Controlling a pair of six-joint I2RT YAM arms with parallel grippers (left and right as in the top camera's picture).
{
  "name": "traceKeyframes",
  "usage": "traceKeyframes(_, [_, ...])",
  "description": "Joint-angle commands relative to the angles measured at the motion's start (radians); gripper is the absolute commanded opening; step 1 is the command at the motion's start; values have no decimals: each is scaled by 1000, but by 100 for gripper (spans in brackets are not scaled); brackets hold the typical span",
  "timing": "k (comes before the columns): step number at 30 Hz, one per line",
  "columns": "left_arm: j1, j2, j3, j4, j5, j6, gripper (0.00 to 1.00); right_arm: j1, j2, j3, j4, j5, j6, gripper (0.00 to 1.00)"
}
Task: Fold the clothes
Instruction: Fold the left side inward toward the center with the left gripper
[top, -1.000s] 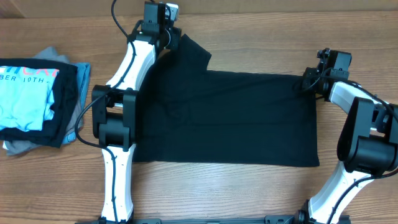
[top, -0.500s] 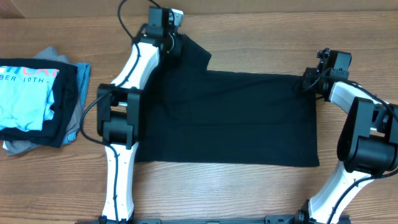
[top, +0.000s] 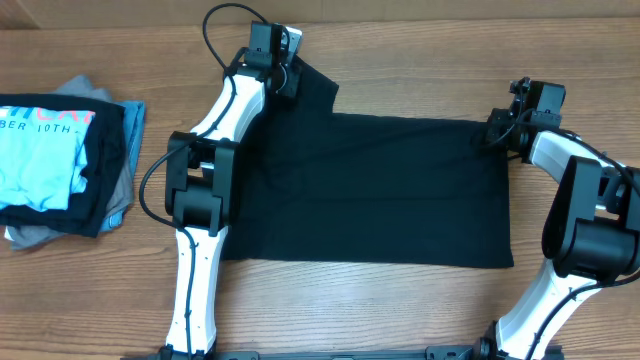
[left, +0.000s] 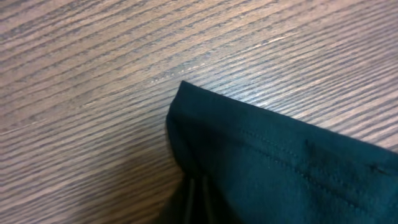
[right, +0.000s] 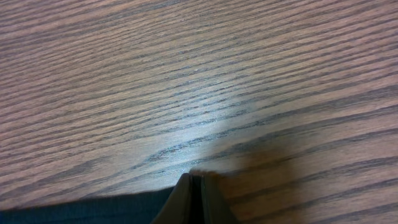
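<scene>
A: What is changing in this scene?

B: The left arm is now reaching further right than a second ago. The left gripper (top: 288, 80), which was standing open then, is now pinching shut on the far sleeve (left: 249, 143) of the black T-shirt (top: 380, 190).

A: Where is the shirt lying?

B: Starting nearest the robot, the shirt is lying flat on the wooden table (top: 400, 310), with its near edge running straight between the two arm bases. Well apart to the left, a pile is sitting with a light blue T-shirt (top: 40, 150) on top and a grey garment (top: 22, 236) underneath. Further off, the right gripper (top: 497, 132) is resting at the shirt's far right corner with its fingers pressed together. Its wrist view is showing black cloth running up to them, but I cannot tell whether any is caught. Farthest away, the sleeve is sticking out past the shirt's body, and its hem is bunching into the left fingers.

A: How should this fold be going?

B: I am judging that the sleeve is about to be folded in. That means lifting it only slightly, then carrying it inward over the body. The right corner should be staying anchored so the cloth is not dragging, and the left gripper should be releasing only once the sleeve is lying flat
</scene>
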Motion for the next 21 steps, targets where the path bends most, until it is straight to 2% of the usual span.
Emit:
traceKeyframes(1, [0,29,11,-14,-52,12,4,-1,32,8,-4,-6,3,4])
traceKeyframes(21, [2,-180,12,-130,-64,12,4,-1,-25,15,42,-111,2,4])
